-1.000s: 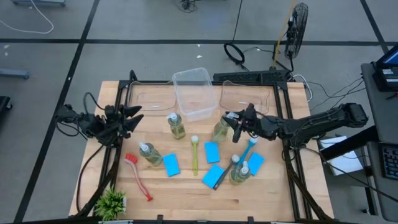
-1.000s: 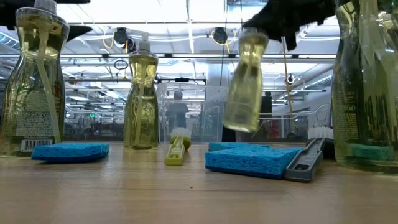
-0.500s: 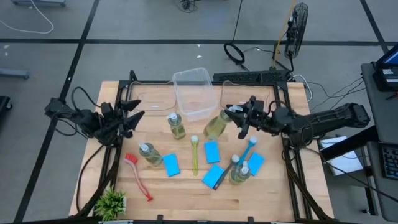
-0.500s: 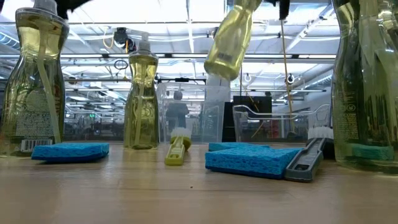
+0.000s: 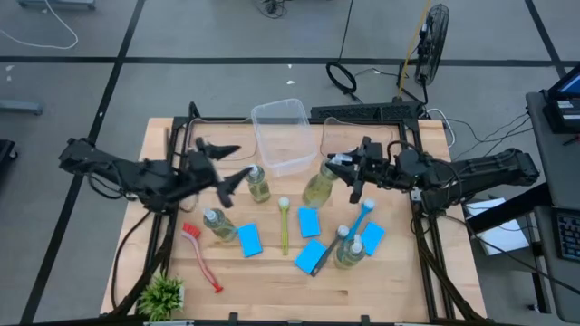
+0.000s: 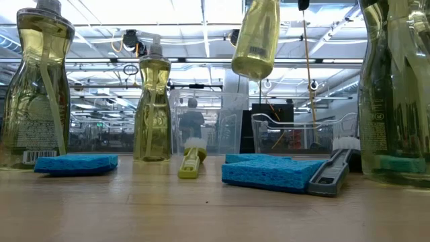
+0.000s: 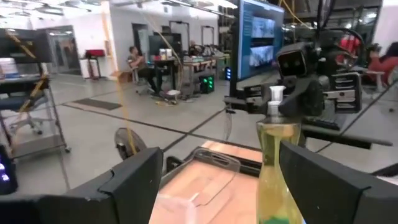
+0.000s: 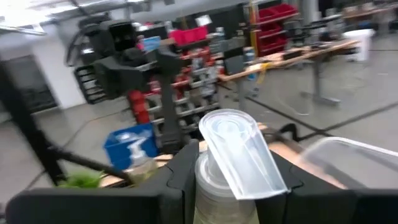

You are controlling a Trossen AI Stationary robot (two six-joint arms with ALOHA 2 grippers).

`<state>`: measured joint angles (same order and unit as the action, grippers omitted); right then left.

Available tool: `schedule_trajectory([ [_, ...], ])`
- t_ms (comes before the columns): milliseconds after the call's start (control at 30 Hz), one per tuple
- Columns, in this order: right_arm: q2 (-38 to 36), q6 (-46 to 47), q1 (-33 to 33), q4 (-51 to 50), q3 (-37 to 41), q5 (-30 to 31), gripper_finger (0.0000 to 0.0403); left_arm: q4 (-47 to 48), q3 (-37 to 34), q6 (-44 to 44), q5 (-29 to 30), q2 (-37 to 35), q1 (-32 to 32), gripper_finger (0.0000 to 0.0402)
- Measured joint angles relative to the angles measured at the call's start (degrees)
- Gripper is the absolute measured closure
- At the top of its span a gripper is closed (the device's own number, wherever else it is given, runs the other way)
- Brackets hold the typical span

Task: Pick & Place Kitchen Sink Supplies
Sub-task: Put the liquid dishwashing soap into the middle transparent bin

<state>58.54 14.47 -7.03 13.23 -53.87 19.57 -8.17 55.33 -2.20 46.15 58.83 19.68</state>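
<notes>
My right gripper (image 5: 348,169) is shut on a clear pump bottle of yellow-green liquid (image 5: 319,186), seen high up in the low view (image 6: 256,40). My left gripper (image 5: 227,165) is open, just left of a standing bottle (image 5: 257,182), and the held bottle shows ahead between its fingers (image 7: 275,163). Two more bottles (image 5: 218,225) (image 5: 350,251) stand on the table. Light-blue sponges (image 5: 248,239) (image 5: 309,220) (image 5: 311,256) lie flat. A red brush (image 5: 201,258), a yellow-green brush (image 5: 284,226) and a blue brush (image 5: 364,215) lie among them. My right gripper pinches the bottle's neck, just under the clear pump head (image 8: 239,152), with one finger (image 8: 180,180) on each side. It reaches in about level from the table's right. The bottle hangs below the fingers, almost upright, its base (image 6: 254,70) lifted clear of the table.
A clear tub (image 5: 281,136) stands at the far middle, with flat clear trays on either side (image 5: 222,140) (image 5: 358,136). A small green plant (image 5: 163,294) sits at the near left corner. Bare wood shows along the near edge.
My right gripper has lifted the bottle higher; it swung tilted and now hangs nearly upright. My left arm has stretched toward the table's right, bringing its gripper close to the standing bottle.
</notes>
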Motion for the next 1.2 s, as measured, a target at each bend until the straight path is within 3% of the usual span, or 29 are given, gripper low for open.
schedule_trajectory([
  [233,0.0,2.42,-0.04,1.47,0.0,-7.26,0.0302,5.6,9.54,5.2,-6.24,12.59,-2.17,0.0082],
  [533,0.45,1.17,0.0,1.28,0.02,-9.11,0.0302,13.19,19.95,14.25,-13.92,24.53,-2.45,0.0082],
  [767,3.95,1.28,-0.07,4.04,0.02,-12.34,0.0302,13.14,23.01,15.21,-16.46,29.06,-2.47,0.0082],
  [1200,9.68,3.2,-0.96,15.66,0.02,-18.81,0.0302,14.71,23.15,24.91,-20.56,31.84,-3.03,0.0082],
])
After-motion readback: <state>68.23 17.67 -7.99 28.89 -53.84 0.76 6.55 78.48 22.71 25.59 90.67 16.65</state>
